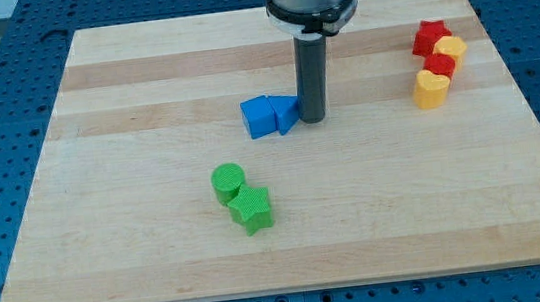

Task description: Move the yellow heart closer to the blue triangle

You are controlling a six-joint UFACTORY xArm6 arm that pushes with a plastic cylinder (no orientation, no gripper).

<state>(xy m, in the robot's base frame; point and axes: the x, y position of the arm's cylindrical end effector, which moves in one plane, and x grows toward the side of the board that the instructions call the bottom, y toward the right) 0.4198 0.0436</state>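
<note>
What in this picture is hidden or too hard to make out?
- Arm above the rod: cut off by the view's top edge.
- Blue triangle: its right side sits behind my tip; contact unclear.
- Lower red block: partly hidden by the yellow heart; shape unclear.

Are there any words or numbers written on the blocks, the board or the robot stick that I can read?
None: no readable words, numbers or signs show anywhere.
The light wooden board, the yellow heart block, the blue triangle block and the dark rod ending in my tip, just right of the blue triangle block, are all plain.
</note>
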